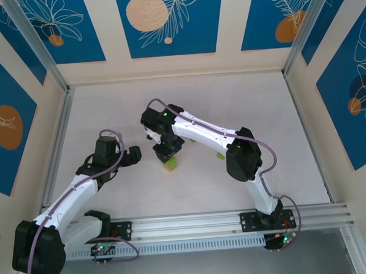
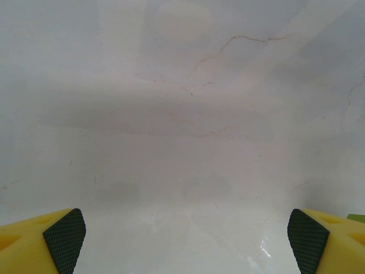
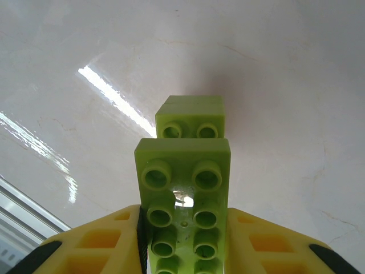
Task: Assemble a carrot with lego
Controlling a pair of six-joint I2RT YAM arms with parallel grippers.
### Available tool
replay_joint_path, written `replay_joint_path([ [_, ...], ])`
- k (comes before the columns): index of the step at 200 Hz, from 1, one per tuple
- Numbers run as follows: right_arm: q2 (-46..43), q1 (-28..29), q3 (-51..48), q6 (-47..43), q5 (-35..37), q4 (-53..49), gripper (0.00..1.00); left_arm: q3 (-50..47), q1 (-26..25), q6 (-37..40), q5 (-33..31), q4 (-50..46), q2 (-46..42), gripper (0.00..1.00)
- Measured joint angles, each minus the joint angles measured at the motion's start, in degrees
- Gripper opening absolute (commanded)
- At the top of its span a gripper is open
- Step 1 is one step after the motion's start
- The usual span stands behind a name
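In the right wrist view, the right hand fills the bottom edge. Its yellow fingers pinch the carrot by the sides of a long lime-green brick with its studs facing the camera. A smaller lime-green square brick sits one step beyond, at centre frame, over the glossy pale worktop.

In the left wrist view, the left hand is spread wide. Its dark-padded yellow fingers sit in the two bottom corners with bare worktop between them.

From above, both bases are bolted to the metal rail along the bottom. The left arm rises from the lower left and bends up and right, so the left hand lies left of centre. The right arm climbs from the lower right, folds at its dark elbow and reaches left. The right hand points down at centre, with the carrot at its tips. A lime-green piece lies just below that forearm. Blue wall panels with orange discs stand behind.
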Motion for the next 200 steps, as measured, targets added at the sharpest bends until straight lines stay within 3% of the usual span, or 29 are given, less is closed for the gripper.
replay_joint_path([
  [200, 2.12, 1.7, 3.48, 1.05, 3.3, -3.61, 0.35, 0.0, 0.0, 0.46, 0.17, 0.0, 0.0, 0.94],
])
